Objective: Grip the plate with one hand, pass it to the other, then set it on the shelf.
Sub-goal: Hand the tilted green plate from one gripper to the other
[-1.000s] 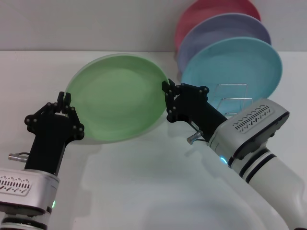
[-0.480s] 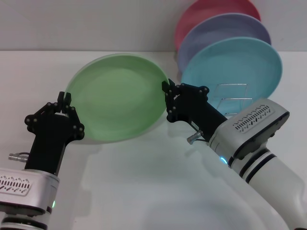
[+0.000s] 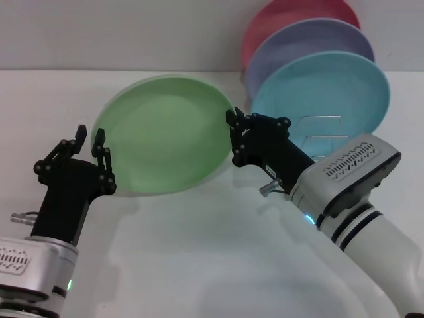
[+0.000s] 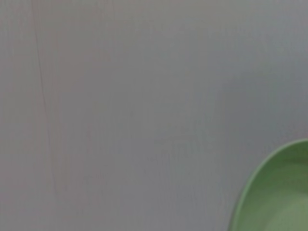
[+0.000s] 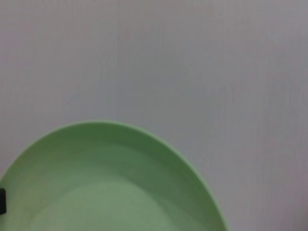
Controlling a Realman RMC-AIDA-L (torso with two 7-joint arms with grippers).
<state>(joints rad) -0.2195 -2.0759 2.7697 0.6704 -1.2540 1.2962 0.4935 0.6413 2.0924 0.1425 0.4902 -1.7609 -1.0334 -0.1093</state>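
The light-green plate [image 3: 162,136] is held up off the table, tilted toward me. My right gripper [image 3: 233,130] is shut on its right rim. At the plate's left rim my left gripper [image 3: 91,136] stands open, one finger on each side of the edge and no longer clamping it. The left wrist view shows only a corner of the plate [image 4: 279,197]. The right wrist view shows a broad arc of the plate [image 5: 110,187]. The wire shelf [image 3: 322,134] stands behind my right arm at the right.
Three plates lean upright in the shelf: a turquoise plate [image 3: 324,89] in front, a lavender plate [image 3: 311,43] behind it, and a pink plate [image 3: 281,16] at the back. The white table [image 3: 199,252] spreads below the arms.
My left gripper has opened and let go of the plate's left rim. The right gripper still holds the right rim, and the plate has barely moved.
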